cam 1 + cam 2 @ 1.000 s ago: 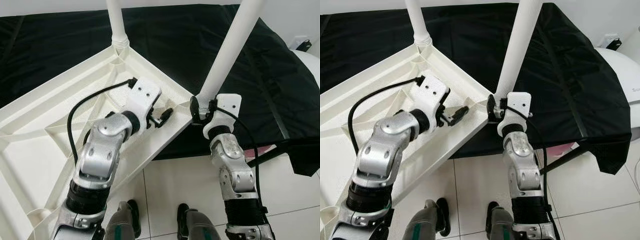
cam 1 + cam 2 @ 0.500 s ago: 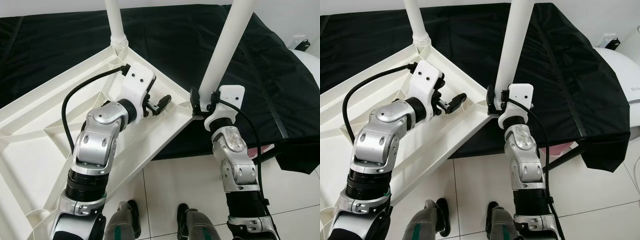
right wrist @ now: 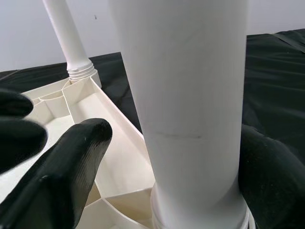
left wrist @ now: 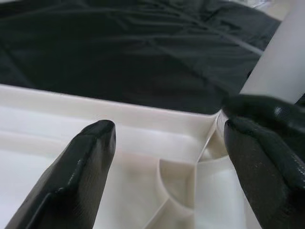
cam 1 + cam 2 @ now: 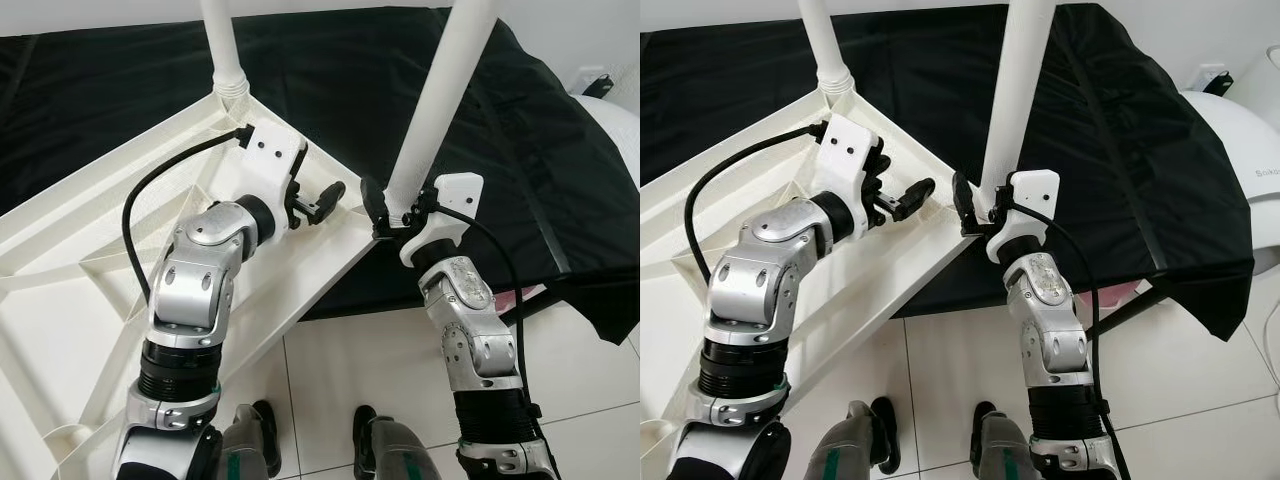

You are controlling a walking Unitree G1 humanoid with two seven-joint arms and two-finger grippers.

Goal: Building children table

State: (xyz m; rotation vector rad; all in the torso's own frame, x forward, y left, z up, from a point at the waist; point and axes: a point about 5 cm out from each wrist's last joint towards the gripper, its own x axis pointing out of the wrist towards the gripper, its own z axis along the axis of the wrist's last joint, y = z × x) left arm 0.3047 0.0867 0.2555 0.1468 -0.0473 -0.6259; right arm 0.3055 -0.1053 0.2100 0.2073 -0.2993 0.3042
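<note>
A white plastic tabletop (image 5: 90,280) lies upside down and tilted, ribbed underside up, leaning on the black-draped surface. One white leg (image 5: 225,60) stands in its far corner. A second leg (image 5: 435,110) rises from the right corner. My right gripper (image 5: 388,212) is open around this leg's base, a finger (image 3: 71,162) on either side. My left gripper (image 5: 318,200) hovers open over the underside close to that corner socket (image 4: 190,181), fingers (image 4: 81,162) wide apart and nothing between them.
A black cloth (image 5: 120,90) covers the raised surface behind the tabletop and hangs down at the right. White floor tiles (image 5: 330,360) lie below, with my feet (image 5: 265,440) on them. A white rounded object (image 5: 1240,130) stands at the far right.
The right gripper has shifted left and turned with the leg, which now stands more upright. The left gripper has risen and moved farther along the underside. The tabletop corner has shifted a little left.
</note>
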